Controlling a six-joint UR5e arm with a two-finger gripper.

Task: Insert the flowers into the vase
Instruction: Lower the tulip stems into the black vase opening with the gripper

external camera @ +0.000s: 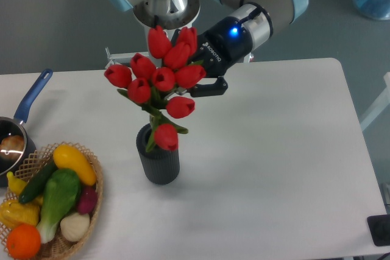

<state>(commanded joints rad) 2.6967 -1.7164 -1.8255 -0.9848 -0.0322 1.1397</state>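
The flowers [162, 80], a bunch of red tulips with green stems, hang tilted in the air over the left-middle of the table. My gripper [196, 65] is shut on them at the upper right of the bunch; one dark finger [211, 87] shows below the buds and the other is hidden behind them. The vase [160, 164], a short dark ribbed cylinder, stands upright directly below. The lowest tulip [166, 137] and the stem ends overlap the vase mouth, which is mostly hidden. I cannot tell whether the stems are inside it.
A wicker basket [93, 168] of vegetables sits at the front left corner. A blue-handled saucepan [31, 98] is at the left edge. The arm's white base [166, 16] stands behind the table. A black object [379, 230] sits at the front right.
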